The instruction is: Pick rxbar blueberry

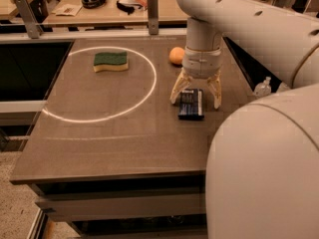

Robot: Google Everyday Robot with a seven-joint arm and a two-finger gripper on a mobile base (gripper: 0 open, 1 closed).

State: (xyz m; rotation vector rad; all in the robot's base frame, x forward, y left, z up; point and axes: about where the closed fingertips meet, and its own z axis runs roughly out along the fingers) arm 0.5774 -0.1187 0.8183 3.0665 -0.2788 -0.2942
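Observation:
The rxbar blueberry (191,104) is a flat dark blue bar with pale print. It lies on the brown table (114,138), right of centre. My gripper (196,100) points straight down over the bar's far end. Its two pale fingers (177,90) are spread wide, one on each side of the bar, tips close to the table. The bar lies between them and is not gripped.
A green-and-yellow sponge (110,61) lies at the far left, inside a ring of light. An orange fruit (177,56) sits just behind the gripper. My large white arm (259,163) covers the right foreground. A railing and a cluttered desk stand behind the table.

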